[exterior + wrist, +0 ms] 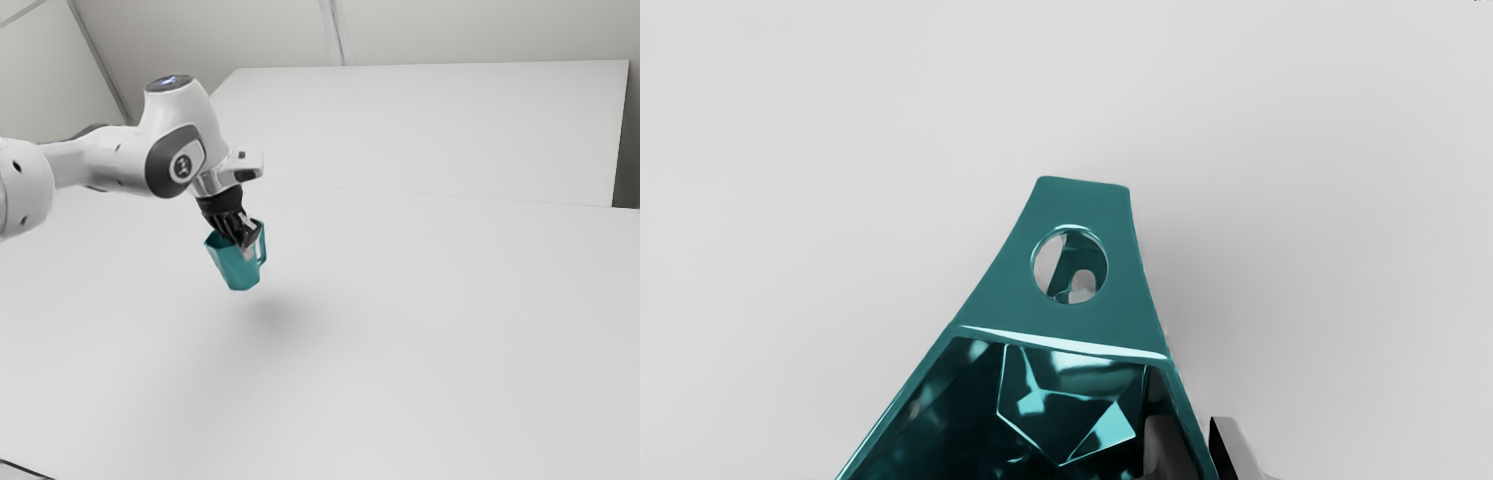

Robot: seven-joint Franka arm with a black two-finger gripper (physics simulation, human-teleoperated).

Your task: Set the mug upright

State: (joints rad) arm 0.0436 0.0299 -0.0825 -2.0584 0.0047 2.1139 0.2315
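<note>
In the exterior view my gripper point(245, 242) points down over the table and holds the teal mug point(236, 266) by its rim. The mug hangs in the air with its opening up, tilted somewhat, its handle on the exterior view's right. In the wrist view the mug point(1076, 207) shows its faceted inside and the handle with a round hole. There my gripper point(1200, 427) has one finger inside the mug and the other outside, with the mug's wall pinched between them.
The wide white table point(430, 330) lies below, with the mug's soft shadow on it. Behind it stands a pale wall point(480, 30). A dark cable point(25, 470) crosses the exterior view's lower left corner.
</note>
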